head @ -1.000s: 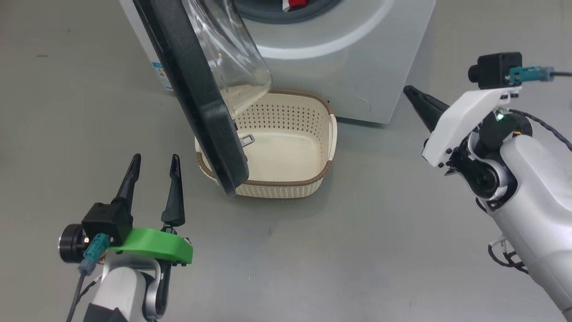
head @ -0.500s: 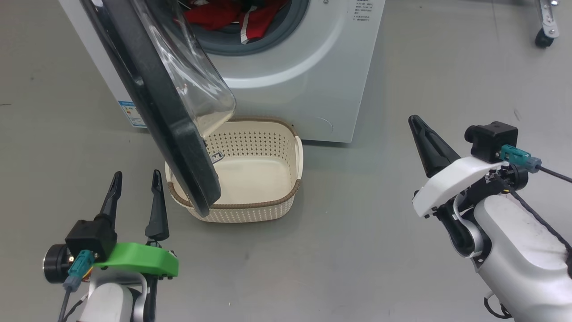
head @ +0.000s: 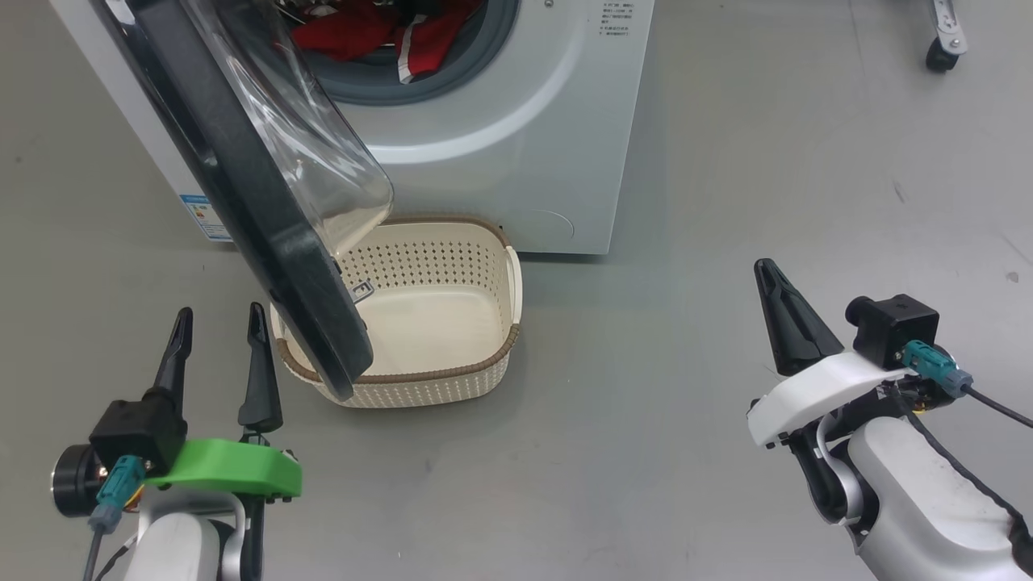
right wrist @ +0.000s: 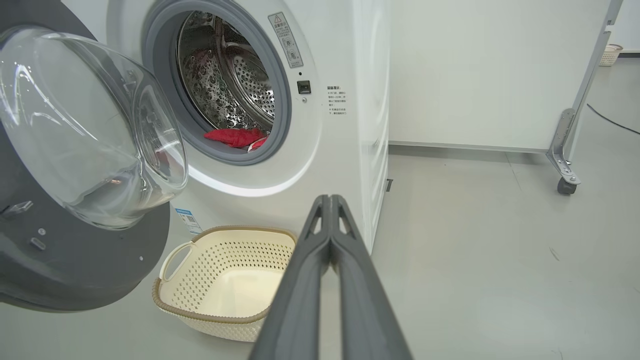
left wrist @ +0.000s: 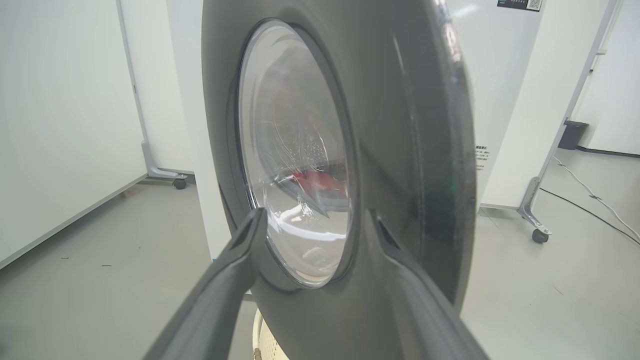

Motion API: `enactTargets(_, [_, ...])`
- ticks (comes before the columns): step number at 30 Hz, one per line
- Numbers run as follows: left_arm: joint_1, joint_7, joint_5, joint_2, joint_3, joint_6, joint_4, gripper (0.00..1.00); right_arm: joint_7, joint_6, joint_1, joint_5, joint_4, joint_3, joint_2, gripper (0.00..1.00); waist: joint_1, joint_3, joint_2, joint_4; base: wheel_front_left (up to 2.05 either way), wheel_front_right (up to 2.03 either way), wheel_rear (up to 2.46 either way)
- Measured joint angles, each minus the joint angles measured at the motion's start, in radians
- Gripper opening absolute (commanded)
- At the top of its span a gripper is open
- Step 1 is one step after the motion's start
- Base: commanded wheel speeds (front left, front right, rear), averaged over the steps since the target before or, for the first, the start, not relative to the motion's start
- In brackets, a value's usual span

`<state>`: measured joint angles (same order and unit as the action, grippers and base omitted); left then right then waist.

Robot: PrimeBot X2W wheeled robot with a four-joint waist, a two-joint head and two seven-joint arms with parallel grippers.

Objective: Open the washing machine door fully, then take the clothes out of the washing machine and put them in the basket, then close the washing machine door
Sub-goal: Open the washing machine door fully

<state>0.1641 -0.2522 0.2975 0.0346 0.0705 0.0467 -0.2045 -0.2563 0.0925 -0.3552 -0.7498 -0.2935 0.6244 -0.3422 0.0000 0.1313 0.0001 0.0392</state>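
**Door swung out, red clothes low in the drum**

The clothes [head: 347, 36], bright red with a strip of white trim, lie heaped at the bottom of the washing machine [head: 516, 145]'s round opening. They rest inside the steel drum [right wrist: 240, 85], just behind the grey seal [right wrist: 283, 107].

The door [head: 262, 218] hangs from the machine's left side and stands well out from its front. Its clear glass bowl is turned toward the opening and its black outer face is turned away. A small blue label [head: 202, 218] shows low on the machine's left corner, just behind the door.

The basket [head: 428, 391] sits on the floor [head: 646, 452] right in front of the machine, below the opening. The door's lower edge hangs over the basket's left end, and a white handle [head: 514, 282] shows on its right end.

The left claw [head: 220, 319] is out in front of the machine's left corner, on the outer side of the door. Its fingers are spread wide with nothing between them, and they point at the door's black face from close by. From here I cannot tell whether a fingertip touches it.

The right claw [head: 771, 282] hangs over the floor out past the machine's right corner, well apart from machine and basket. Its two fingers are clenched tight together on nothing, pointing toward the machine.

Beyond the machine's right side stands a white partition [right wrist: 475, 75] on a caster [right wrist: 565, 187].
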Motion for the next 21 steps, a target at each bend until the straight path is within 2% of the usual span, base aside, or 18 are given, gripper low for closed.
enactTargets(4, [-0.007, 0.0, -0.003, 0.0, -0.005, -0.004, 0.001, 1.0, 0.0, 0.009, 0.028, 0.018, 0.015, -0.029, 0.013, 0.0, 0.0, 0.001, -0.0001, -0.009, 0.0, 0.0, 0.0])
enactTargets(5, [-0.007, 0.0, -0.003, 0.0, -0.005, -0.005, 0.001, 1.0, 0.0, 0.016, 0.035, 0.029, 0.017, -0.033, 0.013, 0.33, 0.0, 0.001, 0.0, -0.009, 0.0, 0.0, 0.0])
enactTargets(6, [-0.007, 0.0, -0.005, 0.0, -0.005, -0.008, 0.001, 1.0, 0.0, 0.017, 0.043, 0.043, 0.022, -0.047, 0.014, 0.85, 0.0, 0.001, 0.0, -0.01, 0.0, 0.0, 0.0])
enactTargets(7, [-0.007, 0.0, -0.007, 0.0, -0.006, -0.008, 0.001, 1.0, 0.0, 0.018, 0.05, 0.051, 0.037, -0.073, 0.02, 1.0, 0.0, 0.002, 0.0, -0.011, 0.0, 0.0, 0.0])
enactTargets(13, [-0.009, 0.0, -0.008, 0.0, -0.012, -0.014, 0.001, 1.0, 0.0, 0.025, 0.067, 0.094, 0.099, -0.158, 0.042, 1.0, 0.0, 0.001, 0.0, -0.016, 0.0, 0.0, 0.0])
enactTargets(21, [-0.012, 0.0, -0.01, 0.0, -0.02, -0.018, -0.001, 1.0, 0.0, 0.025, 0.13, 0.141, 0.131, -0.205, 0.071, 1.0, 0.0, -0.001, 0.0, -0.017, 0.0, 0.0, 0.0])
